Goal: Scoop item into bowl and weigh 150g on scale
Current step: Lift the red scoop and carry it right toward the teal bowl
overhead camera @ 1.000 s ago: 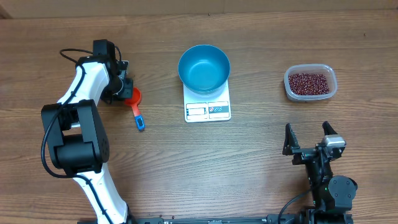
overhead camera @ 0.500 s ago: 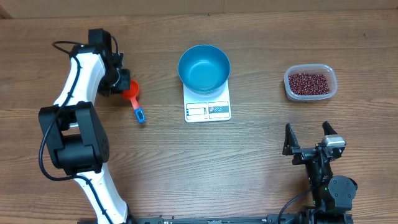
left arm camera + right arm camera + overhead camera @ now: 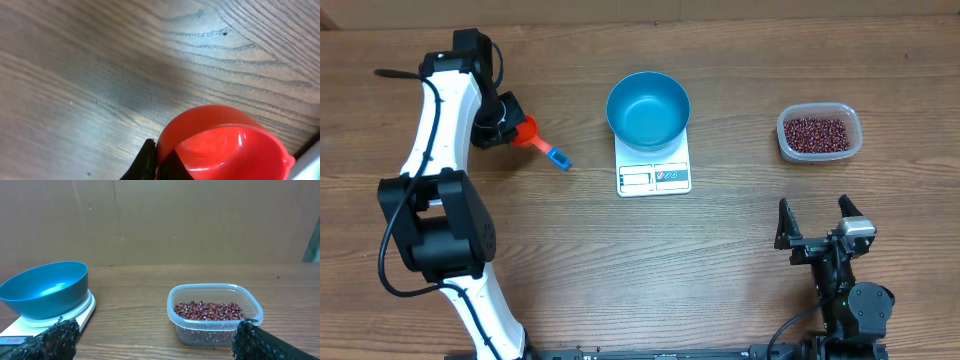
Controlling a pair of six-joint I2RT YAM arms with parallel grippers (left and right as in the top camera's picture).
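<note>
Gripping red scoop (image 3: 529, 133), left hand (image 3: 514, 131) swung farther back, right hand (image 3: 812, 206) wide open, unmoved.

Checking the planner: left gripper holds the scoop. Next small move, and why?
Probably carry the scoop right toward the beans: the left gripper is shut on it, its cup looks empty, and the bowl on the scale holds nothing yet.
</note>
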